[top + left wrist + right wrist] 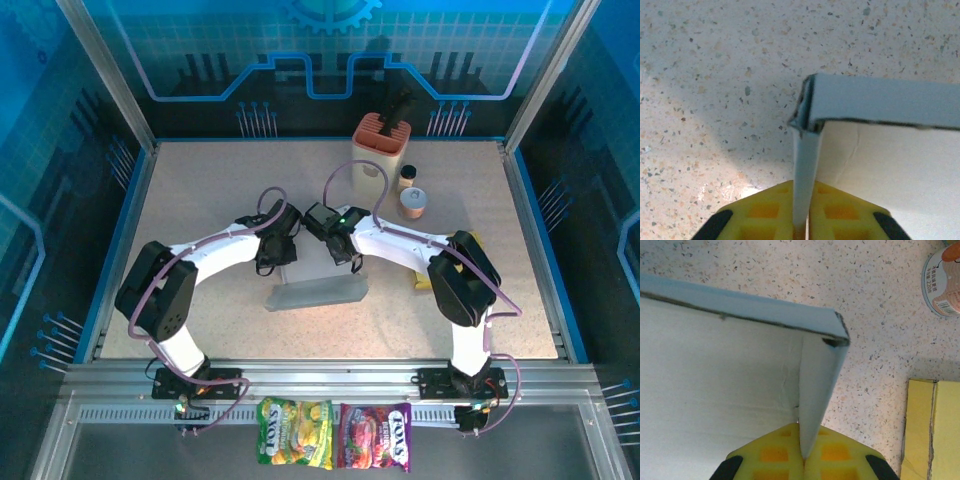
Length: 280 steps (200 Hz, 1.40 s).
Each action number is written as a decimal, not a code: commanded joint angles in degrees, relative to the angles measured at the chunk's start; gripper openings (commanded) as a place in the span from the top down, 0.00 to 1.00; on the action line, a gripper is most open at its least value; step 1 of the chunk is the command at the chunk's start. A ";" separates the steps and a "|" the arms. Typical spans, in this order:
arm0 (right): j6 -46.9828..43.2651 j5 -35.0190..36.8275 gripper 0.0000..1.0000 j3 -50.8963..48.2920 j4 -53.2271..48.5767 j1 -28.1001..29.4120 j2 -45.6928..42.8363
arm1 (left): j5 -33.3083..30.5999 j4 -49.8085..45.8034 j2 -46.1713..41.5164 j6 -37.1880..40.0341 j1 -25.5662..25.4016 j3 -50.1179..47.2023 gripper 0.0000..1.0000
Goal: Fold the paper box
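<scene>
Items counted on the speckled desk (200,200): one paper box, one orange holder, one brown jar, one round can, one yellow carton. Two arms, two claws.

Paper box (318,293): pale grey, long and low, lying at mid-desk nearer the front edge, between the two arms. Its long wall stands upright, and one end flap is raised at each end.

Left claw (801,220): its two yellow fingers are pressed together on the left end flap (805,175), pinching it edge-on. The flap meets the long wall at a folded corner.

Right claw (802,455): its two yellow fingers are likewise closed on the right end flap (817,390), pinching the card between them. The flap stands at a right angle to the long wall.

Orange holder (382,145): upright at the rear of the desk, with dark objects standing in it; their number cannot be told.

Brown jar (407,178): just beside the holder, on its right.

Round can (413,202): just in front of the jar, well apart from the box.

Yellow carton (930,430): flat on the desk, near the right end of the box, not touching it.

Candy bags: two, side by side below the front rail, off the desk; one yellow-green bag (294,432), one red bag (377,436).
</scene>
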 commanded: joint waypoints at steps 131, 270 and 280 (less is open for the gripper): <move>2.93 1.46 1.00 2.06 -7.77 -3.27 9.09 | 6.35 -4.04 -16.53 -3.56 0.26 -1.85 0.76; 46.65 -22.28 1.00 11.52 -28.05 -13.49 12.81 | 19.30 -6.82 -25.82 -5.19 13.39 -12.69 0.76; 49.72 -23.99 1.00 11.99 -29.21 -13.58 13.47 | 22.09 -4.67 -25.54 -6.63 13.31 -14.73 0.77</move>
